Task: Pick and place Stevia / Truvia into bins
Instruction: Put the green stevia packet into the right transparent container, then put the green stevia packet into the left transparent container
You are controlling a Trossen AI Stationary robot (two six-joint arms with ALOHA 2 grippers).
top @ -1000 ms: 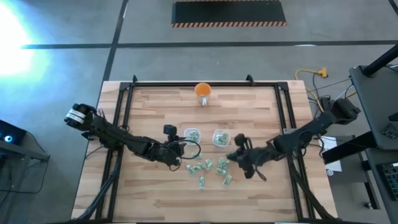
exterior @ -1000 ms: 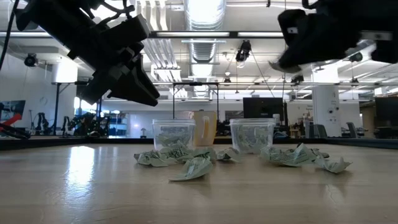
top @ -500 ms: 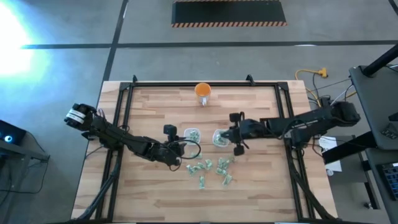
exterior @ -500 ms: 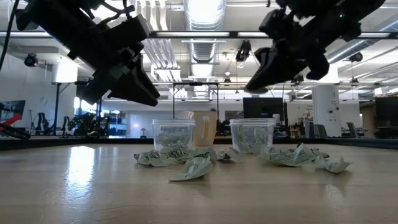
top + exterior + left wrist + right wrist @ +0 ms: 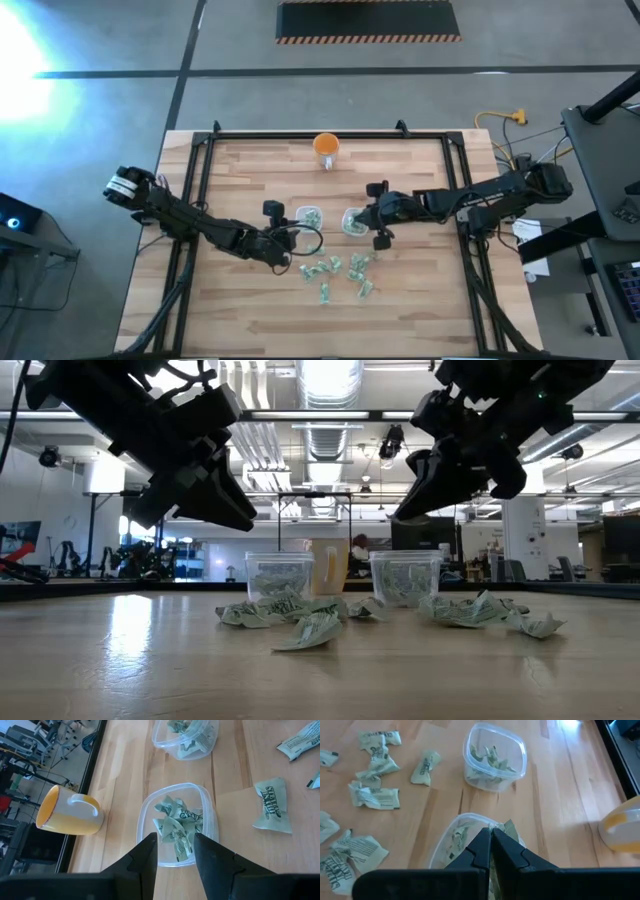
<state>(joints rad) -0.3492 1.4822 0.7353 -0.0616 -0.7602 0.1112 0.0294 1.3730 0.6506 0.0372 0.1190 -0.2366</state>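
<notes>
Two clear bins stand side by side mid-table, the left bin [image 5: 310,217] and the right bin [image 5: 354,222], each with Stevia sachets inside. Several more sachets [image 5: 340,272] lie loose on the wood nearer the front edge. My left gripper [image 5: 175,851] hangs open over the left bin [image 5: 176,825], touching nothing. Above the right bin's [image 5: 451,842] rim my right gripper [image 5: 490,840] is shut on a sachet. In the low view both grippers, left [image 5: 240,518] and right [image 5: 402,515], hang above the bins. My right gripper pinches one Stevia sachet between its two shut fingers, and only a green corner [image 5: 508,828] shows beside the fingertips. The fingers slant down from the table's right side. The sachet is lifted clear, over the right bin's rim.
An orange cup [image 5: 326,147] stands near the far edge, behind the bins. Bare wood lies left and right of the sachet pile. Black frame rails [image 5: 195,190] run along the table's sides.
My right gripper, shut throughout, has swung from the right end of the loose sachet pile toward the far edge and a little left, rolling as it went. It now hangs over the right bin. Most of the move came early.
</notes>
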